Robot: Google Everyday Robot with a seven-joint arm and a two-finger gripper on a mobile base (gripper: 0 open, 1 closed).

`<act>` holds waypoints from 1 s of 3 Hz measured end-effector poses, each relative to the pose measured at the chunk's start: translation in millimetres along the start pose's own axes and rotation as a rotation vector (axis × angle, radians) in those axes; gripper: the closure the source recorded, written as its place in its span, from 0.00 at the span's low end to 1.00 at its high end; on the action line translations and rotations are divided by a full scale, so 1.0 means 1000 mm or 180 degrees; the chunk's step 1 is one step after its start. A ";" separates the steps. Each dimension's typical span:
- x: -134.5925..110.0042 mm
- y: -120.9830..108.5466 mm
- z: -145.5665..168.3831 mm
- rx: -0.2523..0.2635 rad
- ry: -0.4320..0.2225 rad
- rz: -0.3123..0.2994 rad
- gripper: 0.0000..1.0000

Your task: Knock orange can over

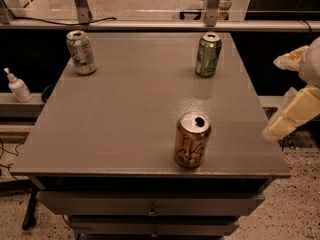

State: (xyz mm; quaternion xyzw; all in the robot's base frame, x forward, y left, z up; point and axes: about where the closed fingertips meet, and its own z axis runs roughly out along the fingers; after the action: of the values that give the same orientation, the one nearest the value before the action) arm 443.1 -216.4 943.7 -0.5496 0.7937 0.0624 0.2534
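The orange can [192,139] stands upright near the front edge of the grey table [130,109], right of the middle. It is shiny orange-copper with pale lettering, and its silver top has an open hole. My gripper [274,96] is at the right edge of the view, just off the table's right side and to the right of the can. Its two pale fingers [292,115] are spread apart with nothing between them. It does not touch the can.
A green can [208,54] stands upright at the back right of the table. A white-and-green can [81,52] stands at the back left. A small white pump bottle [18,86] stands on a ledge to the left. Drawers sit under the tabletop.
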 end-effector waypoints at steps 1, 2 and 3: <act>0.005 -0.004 0.022 -0.0049 -0.0585 0.0307 0.00; 0.005 -0.005 0.038 -0.0138 -0.1182 0.0564 0.00; -0.007 0.002 0.049 -0.0279 -0.1855 0.0765 0.00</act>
State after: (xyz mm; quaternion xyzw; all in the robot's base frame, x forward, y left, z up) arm 459.2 -191.3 904.3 -0.4212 0.7435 0.2808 0.4370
